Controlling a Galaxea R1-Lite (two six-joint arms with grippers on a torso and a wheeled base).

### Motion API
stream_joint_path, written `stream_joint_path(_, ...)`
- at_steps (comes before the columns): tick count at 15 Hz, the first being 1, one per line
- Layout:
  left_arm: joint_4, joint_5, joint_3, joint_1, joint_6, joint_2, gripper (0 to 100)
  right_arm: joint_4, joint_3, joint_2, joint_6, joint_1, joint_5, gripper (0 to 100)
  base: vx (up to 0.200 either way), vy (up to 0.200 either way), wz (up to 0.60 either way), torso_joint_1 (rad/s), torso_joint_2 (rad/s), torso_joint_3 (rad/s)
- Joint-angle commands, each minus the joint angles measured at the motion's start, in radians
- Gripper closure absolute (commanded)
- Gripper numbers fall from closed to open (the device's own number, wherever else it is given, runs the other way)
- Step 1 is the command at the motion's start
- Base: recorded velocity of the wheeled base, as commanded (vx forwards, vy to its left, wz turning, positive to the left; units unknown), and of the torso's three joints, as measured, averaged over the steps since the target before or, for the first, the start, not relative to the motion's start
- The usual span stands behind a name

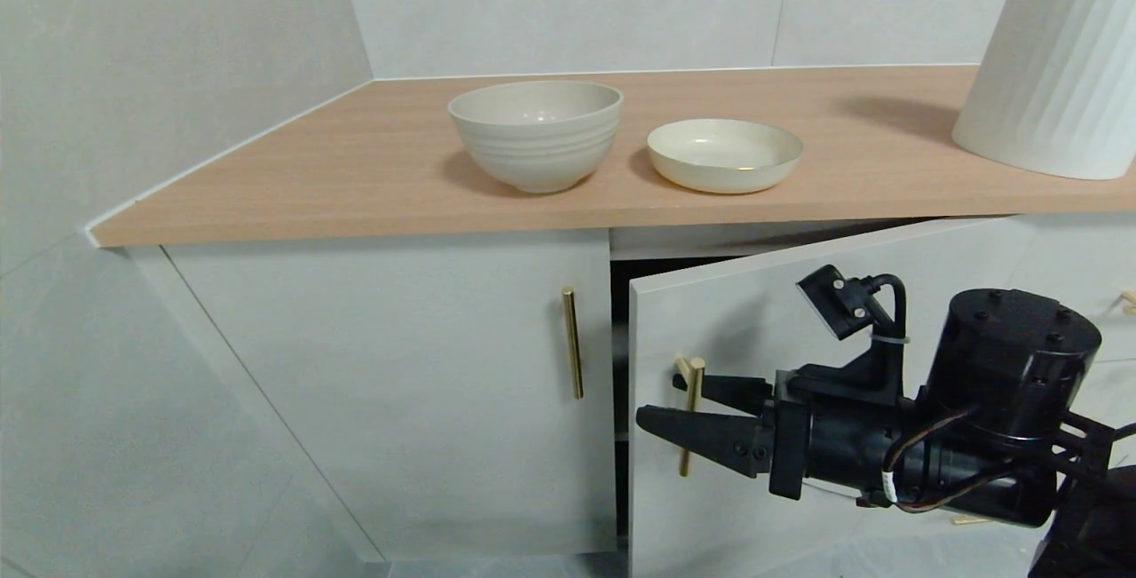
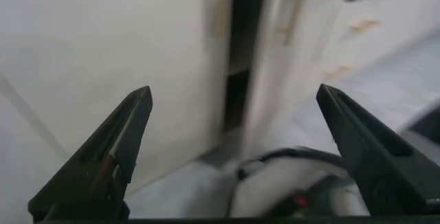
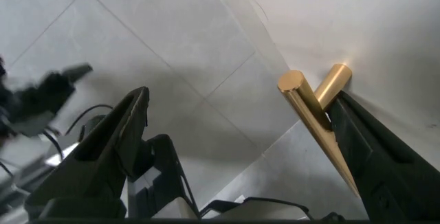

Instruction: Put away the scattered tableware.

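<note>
A pale tiled corner holds a light wooden countertop (image 1: 355,178) over white cabinets. On it stand a grey-beige ribbed ceramic bowl (image 1: 535,134) and, just beside it at its 3 o'clock, a shallow cream dish (image 1: 724,154). A tall white fluted vessel (image 1: 1056,63) stands well apart at the far right.

The step in hand looks like opening the storage. The right-hand white cabinet door (image 1: 799,312) stands ajar, and the right gripper (image 1: 658,400) is at its slim brass bar handle (image 1: 685,461). Its fingers are spread wide on either side of the bar, not pinching it. In the right wrist view the handle (image 3: 313,114) lies against one finger.

The bowl sits at about 11 o'clock from this gripper and the dish at 12 o'clock, both well above it on the counter.

The left gripper (image 2: 234,93) is also spread and empty, facing the gap between the doors.

Next, the door likely needs swinging wider, pulled along its hinge arc so the bar does not slip out.
</note>
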Motion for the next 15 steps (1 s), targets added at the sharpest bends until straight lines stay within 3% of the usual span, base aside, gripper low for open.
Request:
stream_joint_path(1,0.0,-0.129,-0.173,-0.001,0.002,0.378,0,0.003,0.002,0.004,0.001,0.001,0.007,0,0.0,0.0,0.0,0.0,0.0,0.0)
stream_joint_path(3,-0.045,-0.201,-0.274,-0.027,-0.001,0.598,0,0.003,0.002,0.003,0.001,0.001,0.007,0,0.0,0.0,0.0,0.0,0.0,0.0)
stream_joint_path(5,-0.068,-0.198,-0.326,-0.114,-0.001,0.773,0,0.003,0.0,0.004,0.001,0.001,0.007,0,0.0,0.0,0.0,0.0,0.0,0.0)
stream_joint_path(8,-0.112,-0.198,-0.323,-0.243,-0.011,0.914,0,0.003,-0.003,0.009,0.001,0.001,0.007,0,0.0,0.0,0.0,0.0,0.0,0.0)
stream_joint_path(11,-0.166,-0.198,-0.316,-0.349,-0.083,1.006,0,0.003,0.0,0.009,0.001,0.003,0.007,0,0.0,0.0,0.0,0.0,0.0,0.0)
stream_joint_path(12,-0.184,-0.198,-0.311,-0.361,-0.1,1.015,0,0.003,0.0,0.009,0.001,0.003,0.007,0,0.0,0.0,0.0,0.0,0.0,0.0)
stream_joint_path(13,-0.238,-0.198,-0.294,-0.371,-0.14,1.032,0,0.003,-0.002,0.009,0.001,0.003,0.007,0,0.0,0.0,0.0,0.0,0.0,0.0)
stream_joint_path(14,-0.258,-0.195,-0.288,-0.371,-0.158,1.035,100,0.003,-0.002,0.009,0.001,0.003,0.007,0,0.0,0.0,0.0,0.0,0.0,0.0)
stream_joint_path(15,-0.264,-0.192,-0.29,-0.371,-0.175,1.035,100,0.003,-0.002,0.01,0.001,0.003,0.007,0,0.0,0.0,0.0,0.0,0.0,0.0)
